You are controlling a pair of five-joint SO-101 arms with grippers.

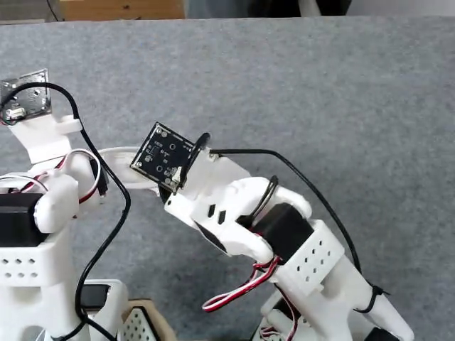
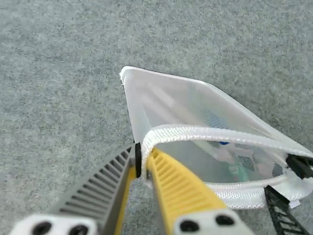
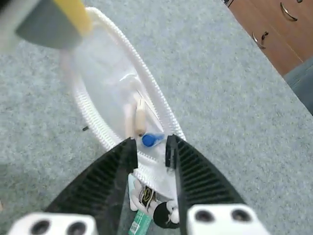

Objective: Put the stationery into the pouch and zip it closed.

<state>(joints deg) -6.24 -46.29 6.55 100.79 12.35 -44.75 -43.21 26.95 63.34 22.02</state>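
**Open pouch (image 2: 176, 107) on the grey mat (image 1: 320, 85), left of centre, between two arms.**
Left gripper (image 2: 142, 156) is clamped on one rim end, and the right gripper (image 3: 149, 142) stands parted astride the other. The mat stretches broadly far and right. Inside are a blue-capped item (image 3: 152, 139) and pale sticks (image 3: 139, 115).

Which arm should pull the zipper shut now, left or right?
Right, probably. The left gripper is shut on one end of the pouch, anchoring it; the right gripper sits open at the other end, astride the zipper edge and free to pull. The slider itself isn't discernible.
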